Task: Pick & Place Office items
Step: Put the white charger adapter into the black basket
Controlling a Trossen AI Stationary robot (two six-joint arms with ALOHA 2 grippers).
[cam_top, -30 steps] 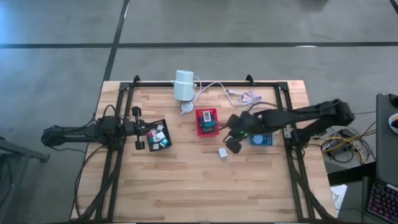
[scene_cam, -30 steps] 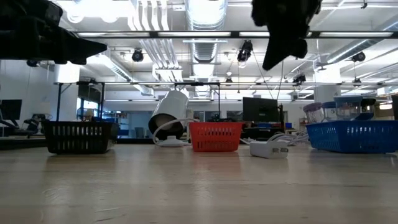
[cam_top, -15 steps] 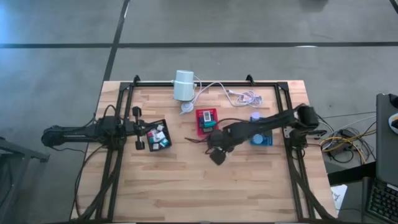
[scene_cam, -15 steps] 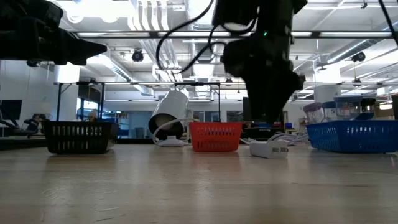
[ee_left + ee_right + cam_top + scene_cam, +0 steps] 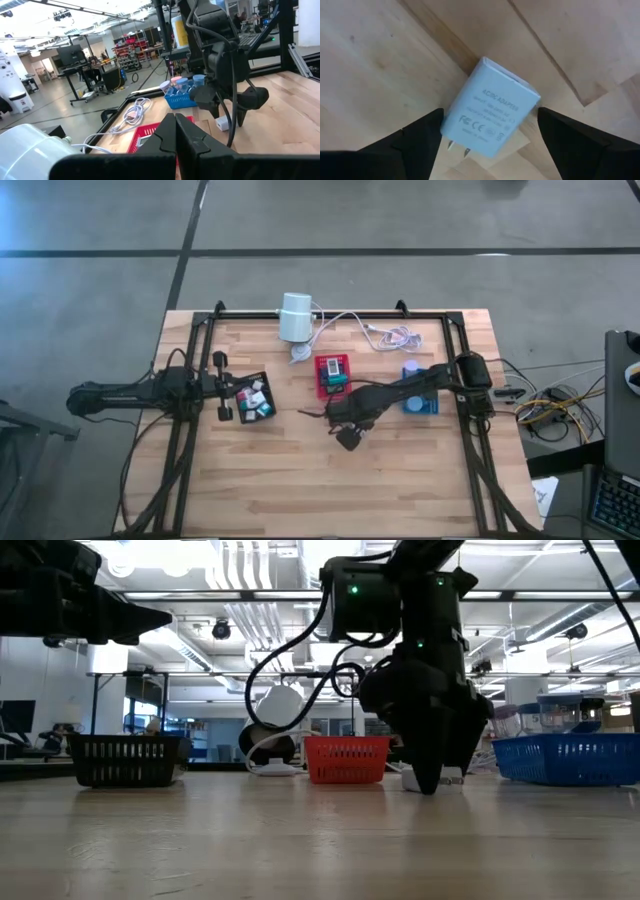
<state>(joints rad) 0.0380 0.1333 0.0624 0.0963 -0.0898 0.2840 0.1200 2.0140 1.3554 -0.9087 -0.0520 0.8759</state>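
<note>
right hand: spread open, fingers either side of a white AC power adapter; lowered to the bench near its middle, just in front of the red tray.
adapter: flat on the wood, label up, two prongs toward the wrist camera; lying skewed between the fingers, touched by neither as far as can be told.
step in hand: judged as the grasp approach, with closing not yet done.
how to do it well: the wrist is best turned so the pads meet the adapter's long flat sides; the fingers should be sunk until the tips nearly meet the wood before being closed; the prongs are to be kept out of the pinch.
risk: a skewed squeeze could spin the block or squirt it out.
left hand: closed on nothing, parked at the bench's left edge beside the black tray.
other office items: small coloured pieces seen lying in the black tray; a few more in the red tray; lidded clear jars in the blue tray.
far end: white cylinder with a cable.
right wrist view only: label, prongs and skew of the adapter.
high view: adapter hidden under the arm; only tray layout given.
low view: right hand's tips shown down at the wood, adapter partly visible behind them.
</note>
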